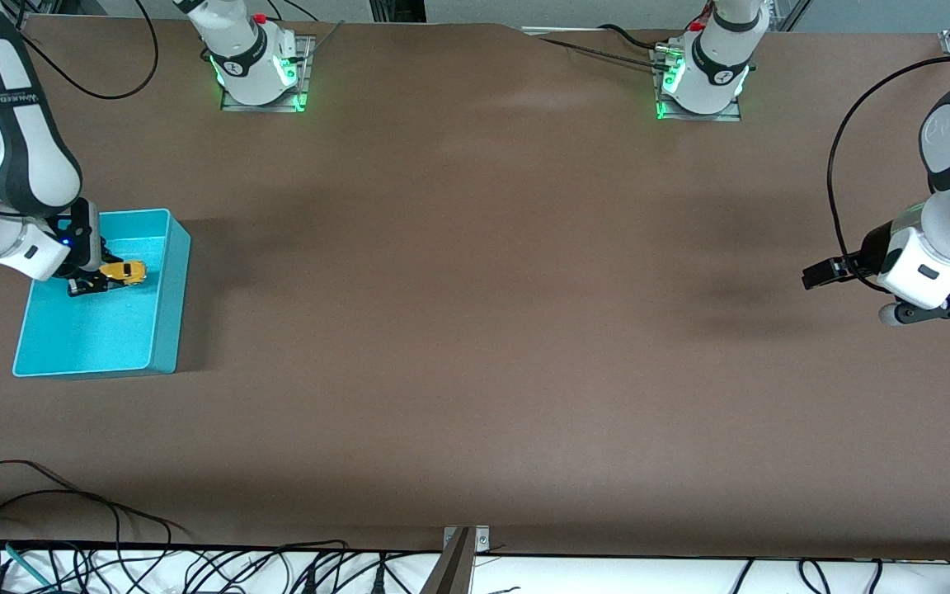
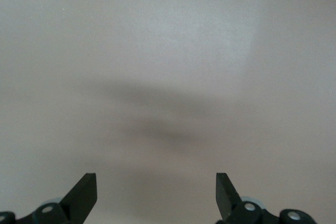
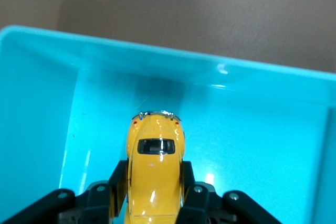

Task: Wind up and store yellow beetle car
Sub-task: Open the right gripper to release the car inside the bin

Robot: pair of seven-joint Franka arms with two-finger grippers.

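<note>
- Looks like we're at the storing step: the right end effector (image 1: pixel 98 283) has its fingers clamped on the sides of the yellow beetle car (image 1: pixel 126 272), and both are inside the turquoise bin (image 1: pixel 170 280), in the half toward the robot bases.
- From the right wrist view, the car (image 3: pixel 154 171) sits pinched between the two fingers (image 3: pixel 116 182), one end poking out toward the bin wall (image 3: pixel 157 72). Can't tell if the wheels are touching the bin floor yet.
- Next move, I'd guess: let go without flicking the car, then lift straight up clear of the rim.
- Well away from the bin, at the other end of the worktop (image 1: pixel 475 330), the left end effector (image 1: pixel 937 309) waits over bare surface, wide open and holding nothing.
</note>
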